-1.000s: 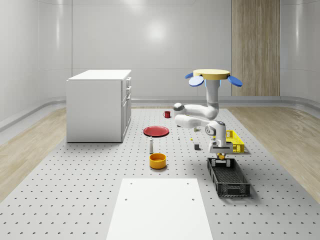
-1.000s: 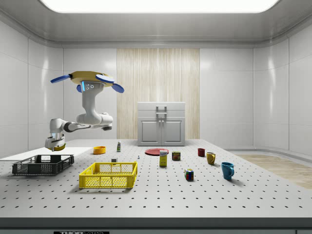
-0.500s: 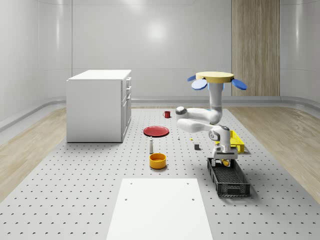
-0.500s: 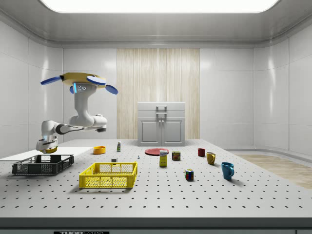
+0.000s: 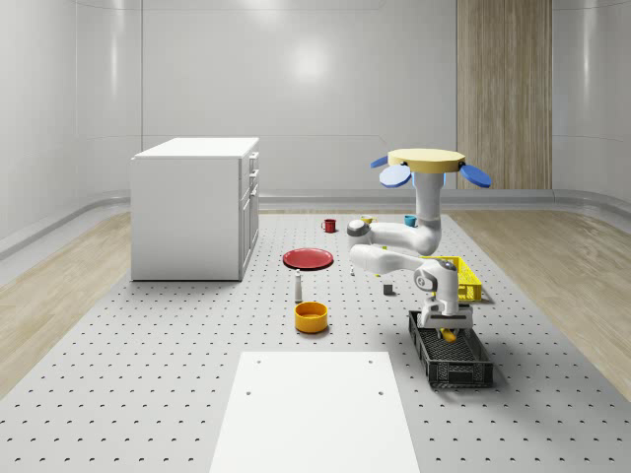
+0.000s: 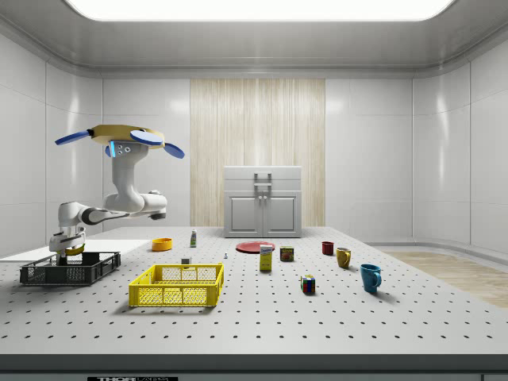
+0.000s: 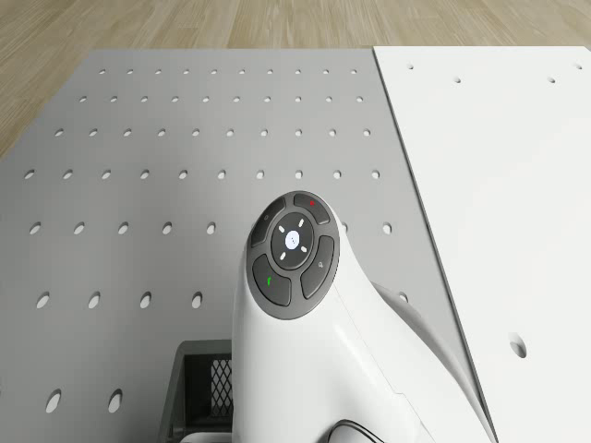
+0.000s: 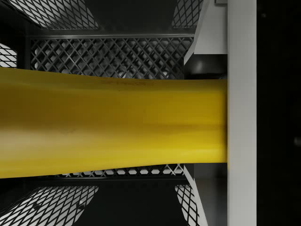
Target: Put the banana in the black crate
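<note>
The drone (image 5: 426, 163), a flat tan disc with blue rotor blades, hovers above the perforated grey table (image 5: 148, 374), over the stretch just behind the yellow crate (image 5: 459, 278) and well above everything on the surface. Its glossy white arm (image 5: 389, 258) folds down and forward, ending at the gripper (image 5: 446, 332), which hangs right at the top of the black crate (image 5: 458, 360). The gripper is pinching the banana (image 8: 108, 125): in the wrist view the smooth, matte yellow fruit lies crosswise, pressed against a pale flat finger (image 8: 241, 113), with the crate's black diamond mesh floor and walls close behind it. From the side, the banana (image 6: 74, 251) sits at about the level of the black crate's (image 6: 71, 268) rim, about midway along the crate's length. The black crate is long, narrow and open-topped, its thin lattice walls leaving little slack on either flank of the gripper, though its length beyond the gripper lies open. The yellow crate (image 6: 177, 284) is of the same lattice build and stands just beside it. A smooth white mat (image 5: 315, 414) lies on the table near the black crate, with a strip of bare dotted surface between them. A round orange bowl (image 5: 311, 316) stands well apart, nearer the white cabinet (image 5: 195, 207).
</note>
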Robot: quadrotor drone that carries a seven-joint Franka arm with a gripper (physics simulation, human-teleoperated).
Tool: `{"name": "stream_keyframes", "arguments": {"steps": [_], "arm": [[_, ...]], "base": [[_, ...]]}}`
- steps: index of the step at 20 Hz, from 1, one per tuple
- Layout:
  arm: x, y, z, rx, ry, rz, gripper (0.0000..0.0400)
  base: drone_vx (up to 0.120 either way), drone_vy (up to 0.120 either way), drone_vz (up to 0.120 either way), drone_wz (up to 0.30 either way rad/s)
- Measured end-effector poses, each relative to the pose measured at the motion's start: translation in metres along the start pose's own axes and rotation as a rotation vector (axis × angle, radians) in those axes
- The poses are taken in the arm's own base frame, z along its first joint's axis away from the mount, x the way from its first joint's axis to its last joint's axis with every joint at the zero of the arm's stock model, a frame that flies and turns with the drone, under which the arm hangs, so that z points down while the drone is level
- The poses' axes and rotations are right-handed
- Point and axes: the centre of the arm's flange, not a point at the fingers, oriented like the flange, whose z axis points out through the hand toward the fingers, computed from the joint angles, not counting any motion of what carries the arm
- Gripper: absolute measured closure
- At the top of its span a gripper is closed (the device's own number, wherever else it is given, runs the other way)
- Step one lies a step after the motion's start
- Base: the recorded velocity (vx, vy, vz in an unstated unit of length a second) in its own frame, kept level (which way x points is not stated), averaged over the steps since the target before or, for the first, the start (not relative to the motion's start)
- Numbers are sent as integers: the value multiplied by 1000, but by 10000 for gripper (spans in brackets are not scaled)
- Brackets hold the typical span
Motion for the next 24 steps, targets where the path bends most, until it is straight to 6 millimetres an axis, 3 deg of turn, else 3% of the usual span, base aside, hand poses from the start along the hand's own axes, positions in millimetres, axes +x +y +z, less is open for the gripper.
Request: {"name": "stream_keyframes", "arguments": {"steps": [14, 16, 18, 24], "arm": [[0, 0, 49, 0, 0, 0, 201], [0, 0, 53, 1, -2, -3, 123], [0, 0, 54, 1, -4, -6, 75], [0, 0, 40, 3, -6, -11, 17]], "base": [[0, 0, 0, 0], [0, 0, 0, 0], [0, 0, 0, 0], [0, 0, 0, 0]]}}
